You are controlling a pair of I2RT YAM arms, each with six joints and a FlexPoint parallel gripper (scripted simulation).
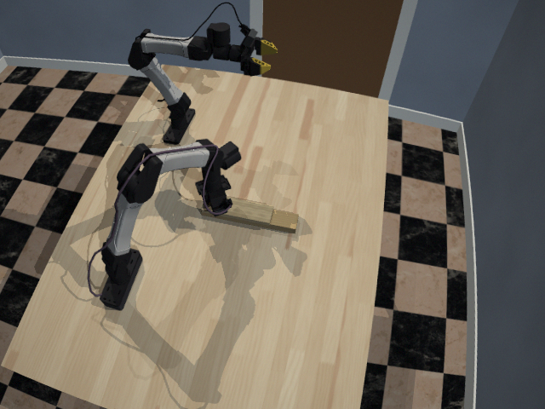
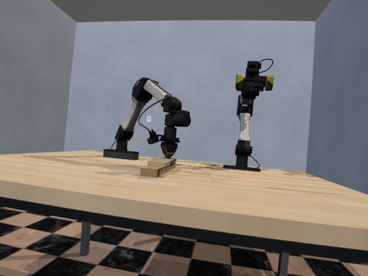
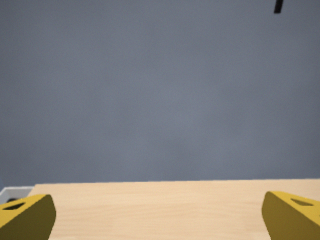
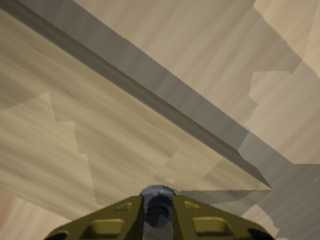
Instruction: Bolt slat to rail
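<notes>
Between right tool's (image 1: 220, 210) (image 2: 168, 156) (image 4: 158, 212) fingers: nut (image 4: 157, 192), bolt end inside.

Top view: high, angled down over the bench (image 1: 334, 264) (image 2: 184, 197), wide, both arms in frame. Exterior: far off, low, just above bench height, facing both arms. These two share arms, bench, slat (image 1: 250, 212) (image 2: 158, 161). Left wrist: looks outward between pincer fingers, over bench to wall. Right wrist: close, downward onto slat, shared with top and exterior.
</notes>
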